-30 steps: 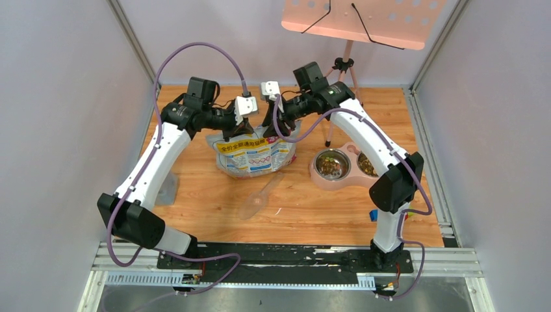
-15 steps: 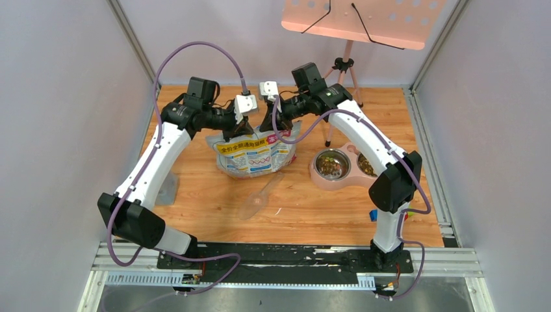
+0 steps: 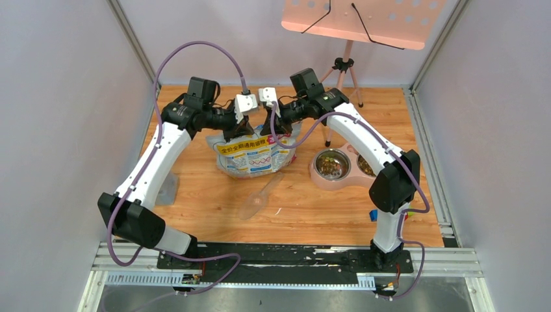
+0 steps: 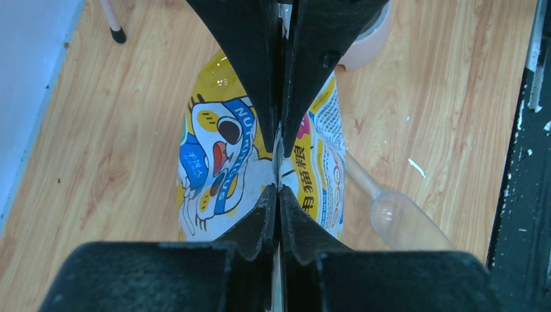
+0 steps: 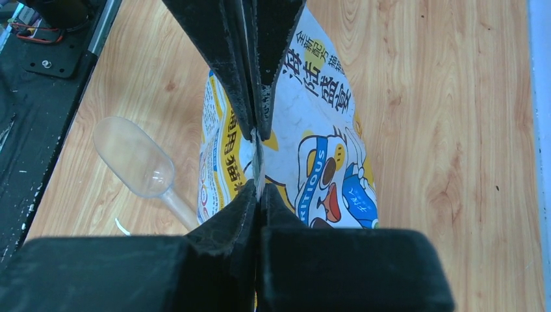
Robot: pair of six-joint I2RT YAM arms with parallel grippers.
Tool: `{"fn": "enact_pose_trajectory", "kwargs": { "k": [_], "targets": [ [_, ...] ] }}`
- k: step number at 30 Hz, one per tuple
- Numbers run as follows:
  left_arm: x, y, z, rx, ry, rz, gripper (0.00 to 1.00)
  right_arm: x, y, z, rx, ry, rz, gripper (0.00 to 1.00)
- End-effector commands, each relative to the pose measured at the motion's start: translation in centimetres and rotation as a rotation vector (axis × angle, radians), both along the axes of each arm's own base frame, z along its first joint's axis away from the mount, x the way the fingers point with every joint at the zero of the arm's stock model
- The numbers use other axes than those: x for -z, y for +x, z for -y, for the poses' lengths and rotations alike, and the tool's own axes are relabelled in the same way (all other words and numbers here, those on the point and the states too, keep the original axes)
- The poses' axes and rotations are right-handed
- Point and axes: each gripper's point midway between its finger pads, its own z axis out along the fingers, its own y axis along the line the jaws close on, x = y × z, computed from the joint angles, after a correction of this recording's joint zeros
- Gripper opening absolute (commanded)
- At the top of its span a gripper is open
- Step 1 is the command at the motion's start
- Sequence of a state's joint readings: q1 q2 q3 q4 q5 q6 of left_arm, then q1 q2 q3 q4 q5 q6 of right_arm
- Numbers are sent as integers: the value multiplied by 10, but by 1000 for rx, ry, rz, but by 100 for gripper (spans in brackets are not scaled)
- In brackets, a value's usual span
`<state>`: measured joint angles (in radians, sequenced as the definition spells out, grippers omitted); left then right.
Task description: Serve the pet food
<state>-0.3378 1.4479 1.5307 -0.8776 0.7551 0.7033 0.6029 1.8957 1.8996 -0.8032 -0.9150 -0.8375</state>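
The printed bag [image 3: 253, 156] stands at the table's middle back. My left gripper [image 3: 234, 132] is shut on the left part of its top edge. My right gripper [image 3: 274, 127] is shut on the right part. In the left wrist view the jaws [image 4: 281, 170] are pinched on the bag's edge above its printed face [image 4: 221, 149]. The right wrist view shows the same: my right gripper [image 5: 256, 162] is shut on the bag [image 5: 318, 149]. Brown pet food [image 3: 330, 166] lies in the pink double bowl [image 3: 320, 178] right of the bag. Any kibble inside the bag is hidden.
A clear plastic scoop [image 3: 258, 197] lies on the wood in front of the bag, also in the left wrist view [image 4: 403, 218] and the right wrist view [image 5: 133, 156]. A pink music stand [image 3: 344, 71] stands at the back. Grey walls close both sides.
My right gripper has closed on the bag's top edge. The left arm has hardly moved.
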Motion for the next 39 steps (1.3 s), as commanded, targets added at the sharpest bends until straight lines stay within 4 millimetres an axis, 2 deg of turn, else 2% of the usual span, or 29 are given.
{"fn": "enact_pose_trajectory", "kwargs": {
  "k": [1,2,4,5,8,9,11,13,16,19,20,21,22,26,29,32,37,39],
  "targets": [
    [-27,6,15,20,-101,65,18,-20,-7,3,-6,31,-10,0],
    [-31,5,19,36,-131,68,29,-21,-7,2,-7,34,-17,0],
    [-28,2,27,44,-151,43,36,-25,-6,0,-5,44,-21,0],
    [-26,1,29,48,-148,42,36,-26,-5,0,-1,45,-24,2],
    [-21,3,33,58,-138,35,36,-26,1,1,40,33,-29,26],
    [-20,4,32,57,-131,41,36,-26,3,4,54,27,-28,31],
    [-17,5,31,57,-119,44,36,-26,6,12,75,20,-19,37],
    [-15,4,30,58,-113,47,36,-23,10,23,94,4,-5,39],
    [-12,4,29,58,-104,49,33,-19,13,42,115,-17,1,33],
    [-9,6,27,49,-91,52,25,-17,17,56,145,-20,-11,26],
    [-7,7,27,48,-88,54,24,-18,18,59,150,-20,-8,18],
    [-6,7,27,47,-85,53,20,-18,19,60,150,-18,-4,4],
    [-6,8,27,48,-84,56,18,-19,20,62,151,-16,-1,0],
    [-5,9,27,47,-83,50,2,-23,20,60,152,1,-22,2],
    [-7,10,27,45,-80,56,0,-26,25,63,186,-12,-6,30],
    [-8,10,25,44,-69,68,0,-29,28,74,210,-18,21,36],
    [-11,10,22,46,-53,94,0,-27,34,94,247,-34,24,27],
    [-11,10,22,45,-49,96,0,-24,35,99,248,-35,16,2]
  ]
}}
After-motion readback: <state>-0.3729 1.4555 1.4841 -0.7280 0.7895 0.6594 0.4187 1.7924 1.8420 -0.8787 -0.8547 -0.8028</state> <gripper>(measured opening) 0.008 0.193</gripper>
